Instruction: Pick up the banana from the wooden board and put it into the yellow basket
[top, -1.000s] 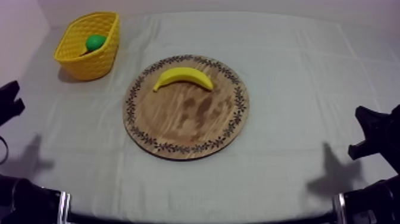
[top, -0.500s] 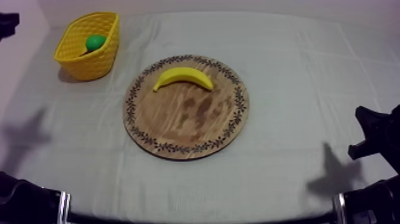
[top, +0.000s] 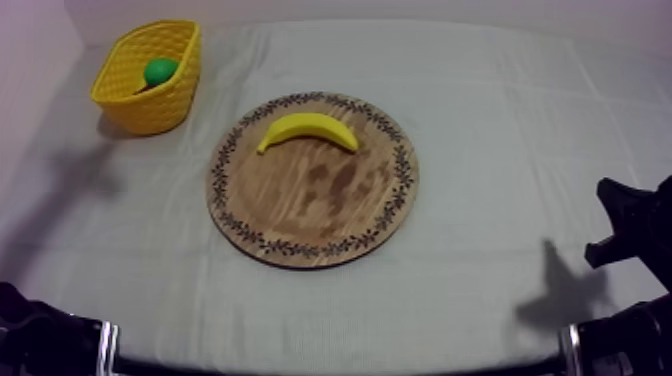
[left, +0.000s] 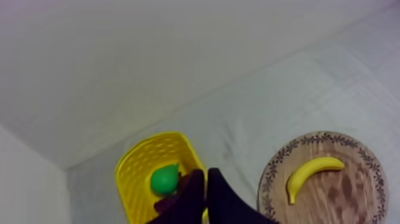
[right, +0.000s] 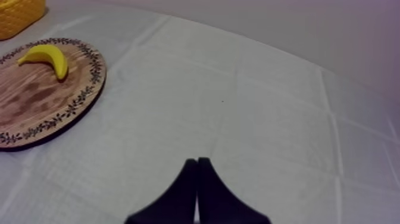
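The yellow banana (top: 307, 128) lies on the far part of the round wooden board (top: 320, 205). At the far left stands the yellow basket (top: 140, 100) with a green pear (top: 160, 70) in it. My left gripper (left: 206, 177) hangs high, short of the basket (left: 137, 170), shut on nothing, its fingers a narrow wedge next to the pear (left: 164, 179); the banana (left: 312, 174) on the board (left: 351, 193) lies off to one side. My right gripper (top: 620, 225) rests low at the right edge. It (right: 197, 162) is shut on nothing, far from the banana (right: 45, 57).
A shadow of the left arm falls on the cloth (top: 70, 180) in front of the basket. Bare cloth (right: 238, 101) stretches between the board (right: 41, 98) and my right gripper. A corner of the basket (right: 21, 12) shows beyond the board.
My left gripper has risen from the table's left edge towards the far left, and its shadow has slid towards the basket. The right arm, banana and basket have not moved.
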